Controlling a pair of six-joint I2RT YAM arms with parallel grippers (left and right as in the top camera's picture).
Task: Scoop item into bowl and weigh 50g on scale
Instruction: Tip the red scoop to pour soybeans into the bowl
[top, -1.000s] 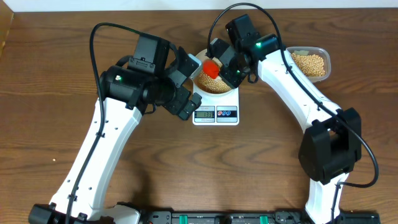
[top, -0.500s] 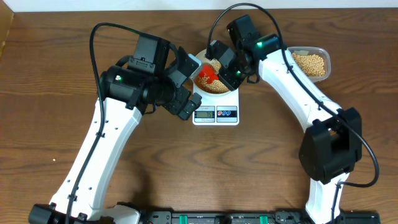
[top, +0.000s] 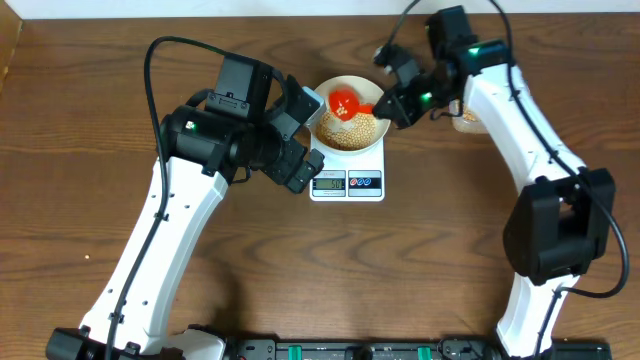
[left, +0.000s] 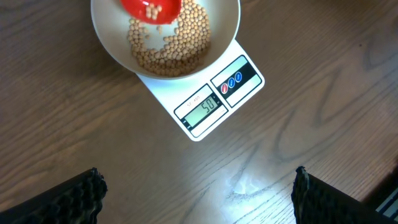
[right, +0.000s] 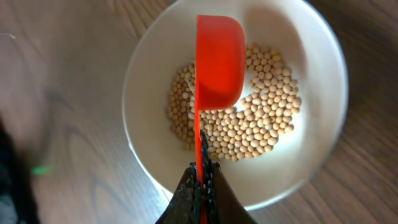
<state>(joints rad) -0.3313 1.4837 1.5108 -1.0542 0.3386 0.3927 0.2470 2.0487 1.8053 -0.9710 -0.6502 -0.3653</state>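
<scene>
The white bowl (top: 372, 137) sits on the white scale (top: 347, 184) and holds a layer of tan beans (top: 345, 133). In the left wrist view the scale's display (left: 201, 107) reads 50, below the bowl (left: 231, 25) of beans (left: 171, 50). My right gripper (top: 390, 104) is shut on the handle of a red scoop (top: 346, 102) and holds it over the bowl's far side, with a few beans in it. The right wrist view shows the scoop (right: 217, 62) above the beans (right: 261, 124) and my fingers (right: 201, 180) clamped on the handle. My left gripper (left: 199, 193) is open and empty above the table, left of the scale.
A clear tub of beans (top: 466, 122) stands at the back right, mostly hidden by my right arm. My left arm (top: 215, 135) hangs over the table just left of the scale. Bare wood lies in front of the scale.
My right arm has swung right and back, and the red scoop has risen from the beans toward the bowl's far side. The arm now covers the tub. The left arm has not moved.
</scene>
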